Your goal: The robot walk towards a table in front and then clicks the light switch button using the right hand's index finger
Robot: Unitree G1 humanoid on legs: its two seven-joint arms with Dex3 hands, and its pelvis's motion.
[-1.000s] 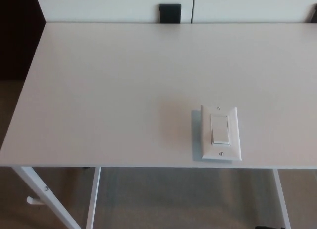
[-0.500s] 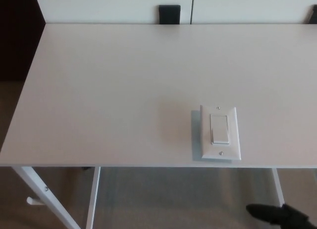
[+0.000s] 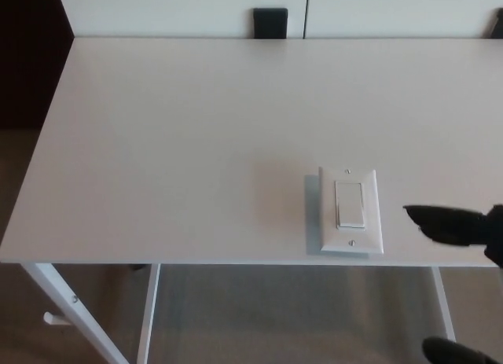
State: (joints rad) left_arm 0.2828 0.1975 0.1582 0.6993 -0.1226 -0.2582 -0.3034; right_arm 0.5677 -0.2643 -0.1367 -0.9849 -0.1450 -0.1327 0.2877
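The light switch (image 3: 350,211) lies flat near the white table's (image 3: 173,144) front edge. The right hand (image 3: 456,226) hovers just beside its plate, one finger pointing at it; another shows below, the rest is cropped, so I cannot tell its grip. Next: slide left and press the rocker. Tabletop around is bare

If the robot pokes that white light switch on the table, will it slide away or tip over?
The light switch lies flat near the table's front edge, so tipping seems unlikely. The tabletop looks smooth, and nothing visibly holds the plate, so a sideways poke from the right hand might slide it. A straight-down press probably keeps it put.
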